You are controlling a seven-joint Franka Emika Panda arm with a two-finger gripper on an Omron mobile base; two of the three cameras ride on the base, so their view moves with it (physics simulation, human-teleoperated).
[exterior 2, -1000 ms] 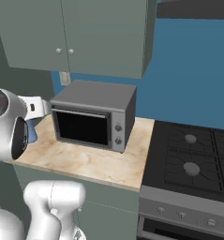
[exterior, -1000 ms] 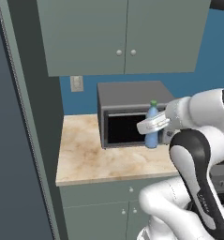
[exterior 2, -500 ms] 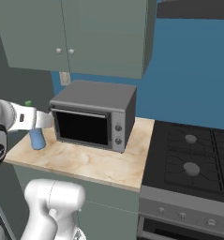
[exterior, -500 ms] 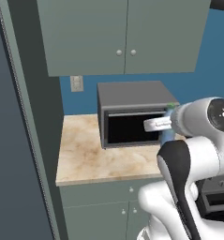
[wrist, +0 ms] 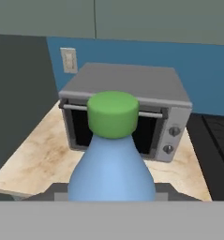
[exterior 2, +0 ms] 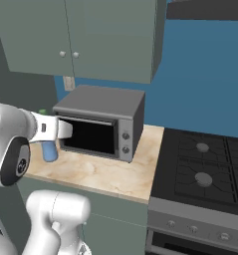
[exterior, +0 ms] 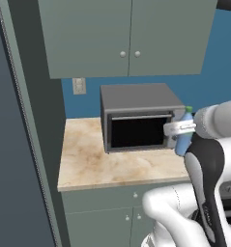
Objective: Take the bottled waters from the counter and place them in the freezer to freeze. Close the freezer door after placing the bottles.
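Note:
My gripper (exterior: pixel 180 129) is shut on a light blue bottled water (exterior: pixel 183 140) with a green cap (exterior: pixel 188 109), holding it upright above the counter (exterior: pixel 97 164) in front of the grey oven's right side. From the right base the same bottle (exterior 2: pixel 49 150) hangs under my white hand (exterior 2: pixel 55 130), left of the oven. The hand view has the bottle (wrist: pixel 111 173) and its cap (wrist: pixel 112 114) close up, with my fingertips showing on either side of it. A tall dark grey slab of the freezer (exterior: pixel 10 154) stands at the far left.
A grey countertop oven (exterior: pixel 138 118) with a dark window stands at the back of the counter. Grey-green wall cabinets (exterior: pixel 126 38) hang above it. A black stove top (exterior 2: pixel 205 169) adjoins the counter (exterior 2: pixel 105 172) on the right. My own arm (exterior: pixel 209 183) rises close to the counter's front edge.
The bottle in my grip has moved to the right across the oven's front, and the arm's upper joints have swung round. The oven and counter stay put.

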